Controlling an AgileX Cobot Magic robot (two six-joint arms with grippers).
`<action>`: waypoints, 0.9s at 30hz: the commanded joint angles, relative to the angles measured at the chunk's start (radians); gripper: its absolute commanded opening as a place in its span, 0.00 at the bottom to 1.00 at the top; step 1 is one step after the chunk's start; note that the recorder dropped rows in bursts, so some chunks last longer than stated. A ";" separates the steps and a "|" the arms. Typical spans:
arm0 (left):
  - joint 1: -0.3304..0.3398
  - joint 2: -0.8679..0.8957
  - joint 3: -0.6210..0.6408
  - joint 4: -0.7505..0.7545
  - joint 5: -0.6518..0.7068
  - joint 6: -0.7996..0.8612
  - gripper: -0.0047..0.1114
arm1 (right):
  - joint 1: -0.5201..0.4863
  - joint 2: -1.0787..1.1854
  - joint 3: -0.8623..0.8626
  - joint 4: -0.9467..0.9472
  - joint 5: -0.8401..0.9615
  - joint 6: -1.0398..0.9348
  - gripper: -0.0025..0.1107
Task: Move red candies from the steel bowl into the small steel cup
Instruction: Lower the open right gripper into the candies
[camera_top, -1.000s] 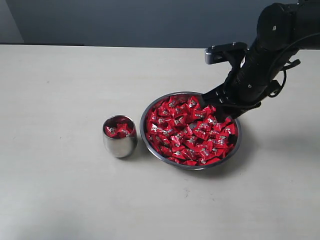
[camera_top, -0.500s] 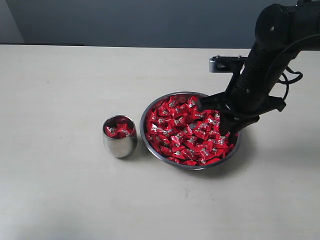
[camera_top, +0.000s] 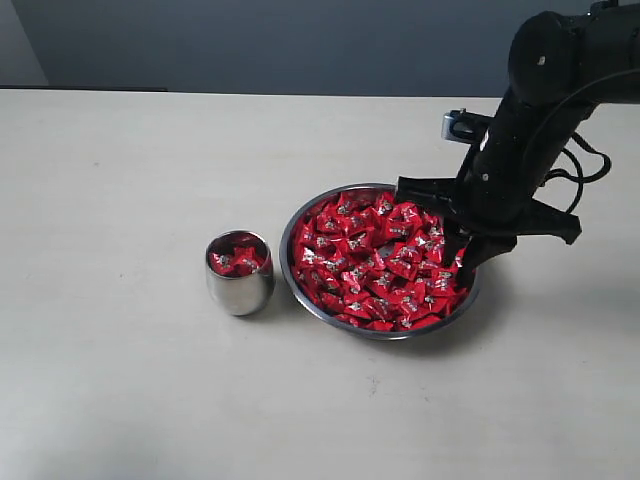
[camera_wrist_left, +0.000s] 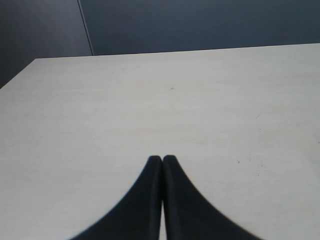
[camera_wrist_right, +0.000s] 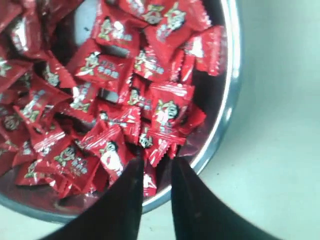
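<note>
With the right gripper (camera_wrist_right: 156, 164) low at the steel bowl's (camera_wrist_right: 232, 75) rim, jaws narrow with nothing between them, best open and lower onto one of the red candies (camera_top: 360, 265) before crossing to the small steel cup (camera_top: 238, 288) beside the bowl.

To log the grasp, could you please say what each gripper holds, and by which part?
The right gripper is empty, near the steel bowl's rim; the left gripper holds nothing.
</note>
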 joint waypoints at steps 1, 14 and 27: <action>-0.007 -0.005 0.005 0.002 -0.008 -0.001 0.04 | 0.005 0.000 -0.003 -0.028 -0.013 0.108 0.20; -0.007 -0.005 0.005 0.002 -0.008 -0.001 0.04 | 0.039 0.111 -0.042 -0.061 -0.032 0.073 0.20; -0.007 -0.005 0.005 0.002 -0.008 -0.001 0.04 | 0.041 0.111 -0.114 -0.097 0.058 0.045 0.20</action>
